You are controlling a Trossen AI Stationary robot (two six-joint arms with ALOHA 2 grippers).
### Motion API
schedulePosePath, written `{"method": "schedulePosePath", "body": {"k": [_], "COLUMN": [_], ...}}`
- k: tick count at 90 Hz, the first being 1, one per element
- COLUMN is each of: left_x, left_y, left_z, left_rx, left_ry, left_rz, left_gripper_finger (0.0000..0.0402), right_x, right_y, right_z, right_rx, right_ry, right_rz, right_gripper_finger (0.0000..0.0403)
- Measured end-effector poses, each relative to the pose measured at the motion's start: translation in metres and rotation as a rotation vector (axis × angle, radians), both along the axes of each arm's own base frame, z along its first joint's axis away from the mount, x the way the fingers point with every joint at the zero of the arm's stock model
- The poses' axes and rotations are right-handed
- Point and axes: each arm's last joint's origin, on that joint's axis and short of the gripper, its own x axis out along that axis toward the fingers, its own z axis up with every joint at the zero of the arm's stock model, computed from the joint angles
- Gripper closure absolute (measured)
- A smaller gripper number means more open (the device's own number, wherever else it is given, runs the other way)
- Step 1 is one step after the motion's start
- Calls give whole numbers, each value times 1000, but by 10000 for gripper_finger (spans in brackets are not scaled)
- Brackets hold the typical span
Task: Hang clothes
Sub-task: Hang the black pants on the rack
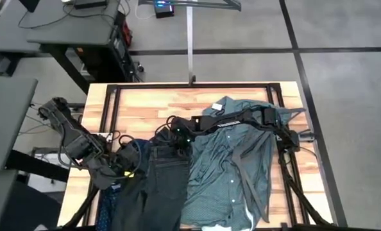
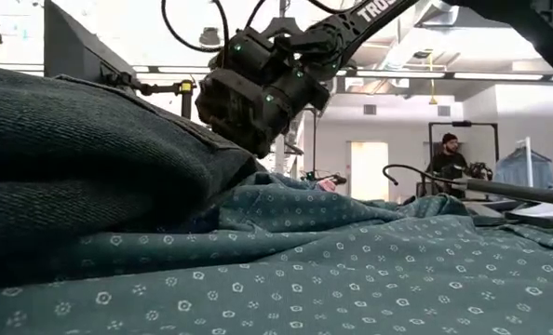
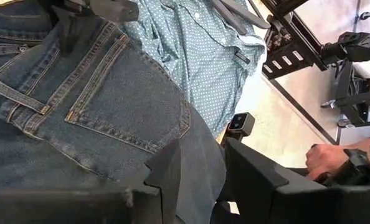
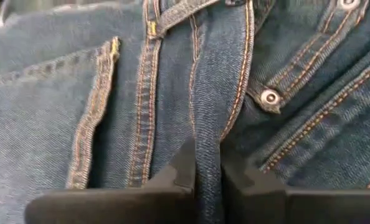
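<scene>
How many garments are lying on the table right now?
3: jeans in the middle, teal shirt beside them toward the right arm, navy dotted shirt mostly hidden toward the left arm. More may be covered.

The dark jeans (image 1: 160, 186) lie flat on the table, waistband toward the middle, legs running to the near edge. Just beside them, touching, the teal shirt (image 1: 232, 163) with small pale dots is spread open, collar up. A navy dotted shirt (image 1: 108, 200) peeks out under the jeans' other side.
</scene>
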Motion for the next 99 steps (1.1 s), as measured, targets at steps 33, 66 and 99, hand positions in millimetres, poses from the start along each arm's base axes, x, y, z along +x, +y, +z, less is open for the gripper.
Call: {"method": "schedulePosePath", "body": {"k": [33,66,99], "left_x": [0,-3,14], "left_y": [0,12,40], "left_z": [0,-6,-7], "left_rx": [11,90,160], "left_ry": [1,16,28], "left_rz": [-8,174,303], "left_gripper_finger": [295,295,295], "right_x": [20,20,-2], "right_y": [-14,-85,-157], "right_z": [55,73,63], "right_rx": [50,305,277], "right_ry": [-139,-211,-180], "right_rz": [-67,-463,-642], "right_gripper_finger": [400,402,403]}}
